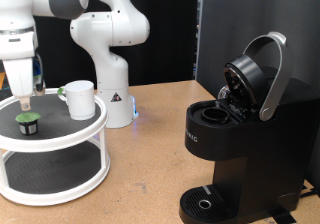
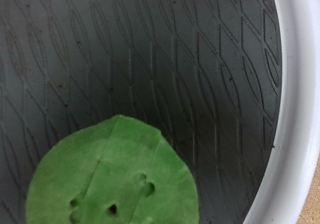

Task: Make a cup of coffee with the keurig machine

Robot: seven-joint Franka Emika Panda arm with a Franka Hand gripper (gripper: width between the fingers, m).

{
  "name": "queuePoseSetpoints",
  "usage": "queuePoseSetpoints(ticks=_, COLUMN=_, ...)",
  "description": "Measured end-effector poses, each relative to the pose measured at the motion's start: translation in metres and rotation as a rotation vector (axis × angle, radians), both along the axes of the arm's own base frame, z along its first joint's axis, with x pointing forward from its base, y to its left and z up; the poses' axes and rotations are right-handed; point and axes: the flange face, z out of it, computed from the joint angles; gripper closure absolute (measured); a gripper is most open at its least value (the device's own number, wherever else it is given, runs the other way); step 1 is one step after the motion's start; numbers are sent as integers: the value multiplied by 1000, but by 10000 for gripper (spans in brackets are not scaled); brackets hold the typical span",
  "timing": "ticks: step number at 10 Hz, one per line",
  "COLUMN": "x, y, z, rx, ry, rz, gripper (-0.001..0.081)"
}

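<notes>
Wooden tabletop (image 1: pixel 140 174), black backdrop (image 1: pixel 180 34)

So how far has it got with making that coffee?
Early days. Done: the keurig machine already stands with its lid up and the pod chamber open. In hand: the gripper hangs just above the green-topped pod on the white two-tier stand; the wrist view shows the pod close below, not gripped. Left: the pod is not in the machine, and the cup sits on the stand, not on the drip tray.
</notes>
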Motion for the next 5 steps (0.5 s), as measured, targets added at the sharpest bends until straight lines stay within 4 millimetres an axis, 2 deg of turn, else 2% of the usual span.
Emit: queuePoseSetpoints(ticks=5, x=0, y=5, z=-24, rx=-13, ry=-22, rz=8, gripper=-2)
